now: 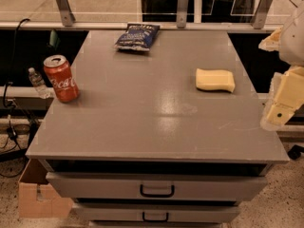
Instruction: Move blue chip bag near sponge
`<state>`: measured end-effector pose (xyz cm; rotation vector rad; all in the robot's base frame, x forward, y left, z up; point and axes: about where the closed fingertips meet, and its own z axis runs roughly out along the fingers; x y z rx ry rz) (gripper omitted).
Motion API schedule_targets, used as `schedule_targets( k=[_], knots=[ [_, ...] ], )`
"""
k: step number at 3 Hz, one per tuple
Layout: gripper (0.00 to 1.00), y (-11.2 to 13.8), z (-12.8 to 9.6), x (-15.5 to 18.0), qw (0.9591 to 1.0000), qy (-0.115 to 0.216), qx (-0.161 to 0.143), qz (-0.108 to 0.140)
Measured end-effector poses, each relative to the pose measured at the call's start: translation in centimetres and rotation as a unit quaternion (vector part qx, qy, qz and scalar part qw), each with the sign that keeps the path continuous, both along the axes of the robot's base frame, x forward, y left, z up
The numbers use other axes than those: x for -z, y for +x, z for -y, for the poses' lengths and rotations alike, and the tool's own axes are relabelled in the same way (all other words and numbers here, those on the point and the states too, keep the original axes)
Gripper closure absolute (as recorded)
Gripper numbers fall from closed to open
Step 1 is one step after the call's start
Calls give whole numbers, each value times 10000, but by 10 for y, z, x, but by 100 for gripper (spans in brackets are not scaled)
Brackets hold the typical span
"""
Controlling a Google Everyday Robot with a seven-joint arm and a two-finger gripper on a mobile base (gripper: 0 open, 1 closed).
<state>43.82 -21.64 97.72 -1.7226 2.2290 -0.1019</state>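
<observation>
The blue chip bag (137,36) lies flat at the far edge of the grey cabinet top (142,113), left of centre. The pale yellow sponge (215,80) lies on the right side of the top, nearer to me than the bag. My gripper (281,109) hangs at the right edge of the view, just off the cabinet's right side, to the right of the sponge and a little nearer. It holds nothing that I can see and is far from the bag.
A red soda can (61,78) stands upright at the left edge of the top. A small plastic bottle (37,81) sits to the left of it off the cabinet. A metal railing (180,25) runs along the back. Drawers (156,186) and a cardboard box (35,194) are below.
</observation>
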Motion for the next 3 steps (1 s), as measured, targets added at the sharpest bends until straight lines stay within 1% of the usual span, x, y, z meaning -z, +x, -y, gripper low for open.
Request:
schedule_targets(
  k=[1, 2, 3],
  knots=[
    [0, 1, -1, 0, 10000, 22, -6, 14],
    [0, 11, -11, 1, 9997, 222, -57, 122],
    [0, 50, -40, 6, 9970, 672, -178, 338]
  ],
)
